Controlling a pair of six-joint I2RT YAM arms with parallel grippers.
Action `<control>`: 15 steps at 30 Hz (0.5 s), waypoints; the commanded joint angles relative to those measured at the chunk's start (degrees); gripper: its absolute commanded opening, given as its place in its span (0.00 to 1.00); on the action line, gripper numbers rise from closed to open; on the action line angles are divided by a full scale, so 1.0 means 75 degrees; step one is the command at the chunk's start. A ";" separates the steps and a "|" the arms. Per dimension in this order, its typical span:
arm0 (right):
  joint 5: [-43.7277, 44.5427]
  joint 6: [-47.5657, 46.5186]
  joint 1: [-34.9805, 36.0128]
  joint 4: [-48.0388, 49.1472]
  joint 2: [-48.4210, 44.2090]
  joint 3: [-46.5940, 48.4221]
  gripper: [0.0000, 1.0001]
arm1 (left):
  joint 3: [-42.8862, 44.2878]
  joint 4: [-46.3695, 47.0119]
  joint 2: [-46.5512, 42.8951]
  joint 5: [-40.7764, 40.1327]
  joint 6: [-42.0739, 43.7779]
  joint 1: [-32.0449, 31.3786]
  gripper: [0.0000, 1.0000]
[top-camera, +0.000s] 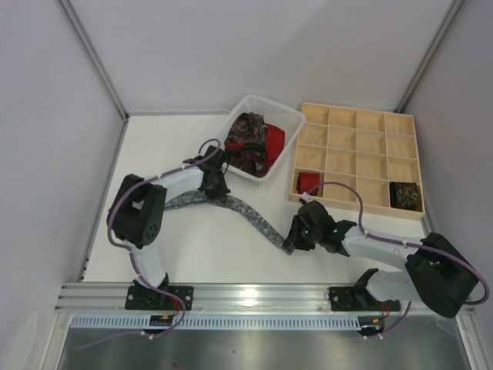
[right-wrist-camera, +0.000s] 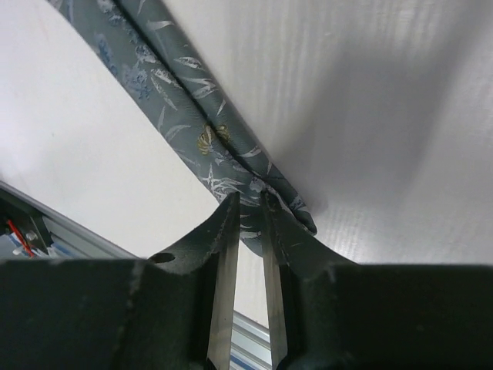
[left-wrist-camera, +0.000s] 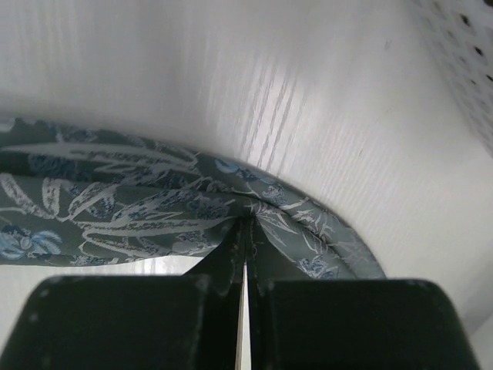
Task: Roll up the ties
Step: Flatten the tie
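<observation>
Nearest the overhead camera runs the aluminium rail carrying both arm bases, at the near edge of the white table.

Overhead view:
- The grey tie lies unrolled on the table, curving from below the basket down to the right.
- The left gripper sits on the tie's upper left part, just beside the near corner of the white basket.
- The right gripper sits on the tie's lower right end.
- In the basket lie a dark paisley tie and a red tie, both loose and bunched.
- The wooden tray stands right of the basket. It holds a red roll in the near left compartment and a dark roll in the near right compartment.

Left wrist view:
- The left gripper is clenched, jaws together, with a pleat of the grey tie pinched at the tips.
- The cloth fans out to both sides over the table.
- The perforated basket wall shows at the upper right.

Right wrist view:
- The right gripper has its jaws parallel with a narrow slot between them. It is grasping the folded end of the grey tie at the tips.
- The tie runs away to the upper left, flat on the table.
- The rail is visible at the lower left.
</observation>
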 commanded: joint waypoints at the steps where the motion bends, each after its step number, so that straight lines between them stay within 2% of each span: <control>1: 0.0270 0.0186 0.0310 -0.0750 0.0502 -0.0378 0.24 | -0.0093 -0.0459 0.0542 -0.0158 0.0598 0.0672 0.00; 5: 0.0398 0.0058 0.0369 -0.0806 0.0970 -0.0075 0.24 | -0.0654 -0.0482 -0.0148 -0.0321 0.0693 0.0956 0.01; 7: 0.0528 -0.0188 0.0369 -0.1028 0.1007 0.0031 0.25 | -0.1368 -0.0365 -0.0640 -0.0253 0.0576 0.0956 0.01; 11: 0.0703 -0.0493 0.0276 -0.1696 0.0773 0.0324 0.25 | -0.2681 -0.0166 -0.2371 -0.0018 0.0295 0.0944 0.01; 15: 0.0833 -0.0751 0.0123 -0.2026 0.0165 0.0500 0.26 | -0.3385 -0.0037 -0.3219 0.0274 0.0235 0.0933 0.10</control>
